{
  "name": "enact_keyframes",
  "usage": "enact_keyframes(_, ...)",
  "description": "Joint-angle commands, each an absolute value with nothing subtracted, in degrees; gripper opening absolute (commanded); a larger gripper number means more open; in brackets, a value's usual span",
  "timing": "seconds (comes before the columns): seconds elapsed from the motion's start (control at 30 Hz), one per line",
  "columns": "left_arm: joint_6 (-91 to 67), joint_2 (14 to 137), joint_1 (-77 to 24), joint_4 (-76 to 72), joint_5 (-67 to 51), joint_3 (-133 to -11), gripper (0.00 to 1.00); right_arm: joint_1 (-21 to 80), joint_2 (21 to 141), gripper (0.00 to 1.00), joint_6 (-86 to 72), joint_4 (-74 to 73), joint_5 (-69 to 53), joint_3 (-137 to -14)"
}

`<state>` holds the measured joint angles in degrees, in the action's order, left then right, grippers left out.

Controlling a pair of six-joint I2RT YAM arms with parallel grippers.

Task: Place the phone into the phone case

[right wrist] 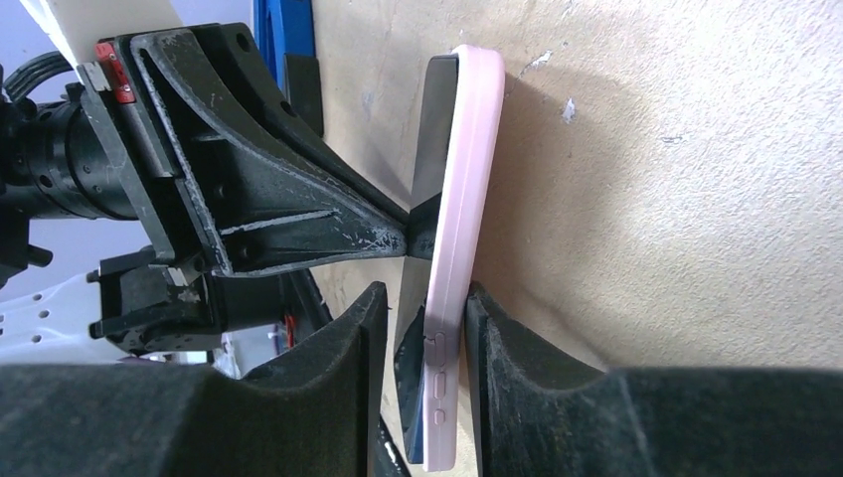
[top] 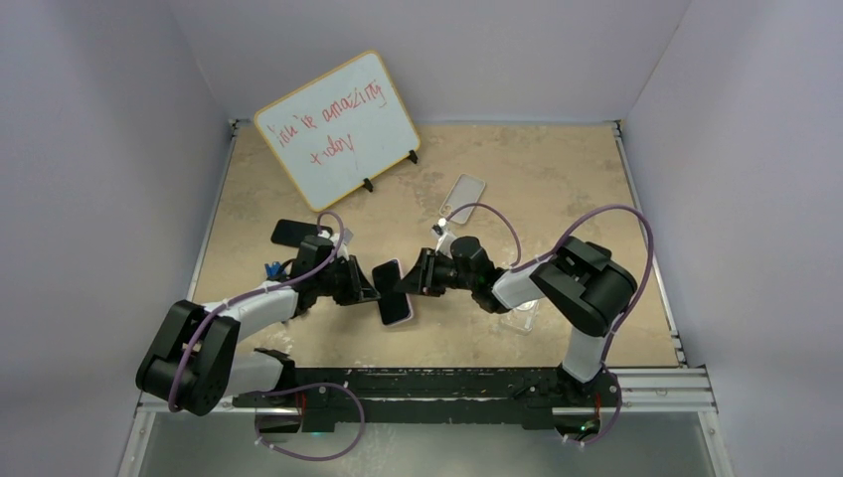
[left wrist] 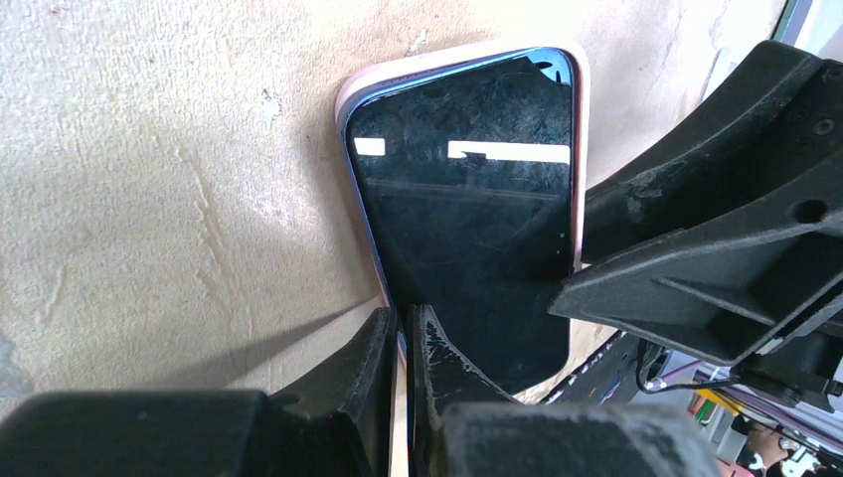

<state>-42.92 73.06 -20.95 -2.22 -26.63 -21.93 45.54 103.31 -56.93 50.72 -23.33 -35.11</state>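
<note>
A phone (left wrist: 467, 219) with a black screen sits partly in a pink phone case (left wrist: 358, 87), held roughly flat above the table's middle (top: 395, 298). My left gripper (left wrist: 403, 323) is shut on one long edge of the phone and case; it reaches in from the left in the top view (top: 370, 290). My right gripper (right wrist: 422, 303) is closing on the case (right wrist: 462, 199) from the other side (top: 413, 278), one finger on the case's back, the other at the screen side. Near my right fingers the phone's blue edge (right wrist: 413, 397) stands out of the case.
A whiteboard (top: 338, 129) stands at the back left. A clear case (top: 465, 189) lies behind the grippers, another clear piece (top: 522, 316) lies by the right arm. A black phone (top: 293, 232) and a small blue object (top: 270, 268) lie by the left arm.
</note>
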Motion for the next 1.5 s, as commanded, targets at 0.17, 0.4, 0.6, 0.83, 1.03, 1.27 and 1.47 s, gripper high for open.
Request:
enact_keyframes(0.17,-43.1,71.4,-22.4,-2.8,-32.5,-22.0,0.04,45.8,102.1,0.09,-57.4,54.1,-27.5,-37.4)
enact_keyframes(0.4,-41.6,61.0,-20.7,0.9,-37.6,-25.1,0.57,40.7,96.3,0.00,-60.0,56.7,-31.9,-34.3)
enact_keyframes(0.6,-41.6,54.0,-17.0,4.3,-45.0,-30.0,0.88,37.7,87.2,0.00,-61.3,54.8,-40.4,-34.1)
enact_keyframes(0.83,-44.4,48.5,-14.8,2.0,-50.5,-32.1,0.88,37.6,74.5,0.00,-56.8,44.8,-42.1,-35.2)
enact_keyframes(1.03,-53.4,45.1,-14.8,-13.5,-54.5,-29.4,0.88,37.6,69.8,0.00,-58.5,47.6,-45.3,-35.4)
enact_keyframes(1.27,-61.8,41.0,-14.8,-29.9,-55.6,-25.4,0.85,37.6,68.2,0.00,-61.9,52.7,-48.2,-35.0)
enact_keyframes(1.47,-67.5,38.1,-14.8,-38.2,-53.1,-22.4,0.79,37.5,67.9,0.00,-66.7,59.0,-49.4,-33.9)
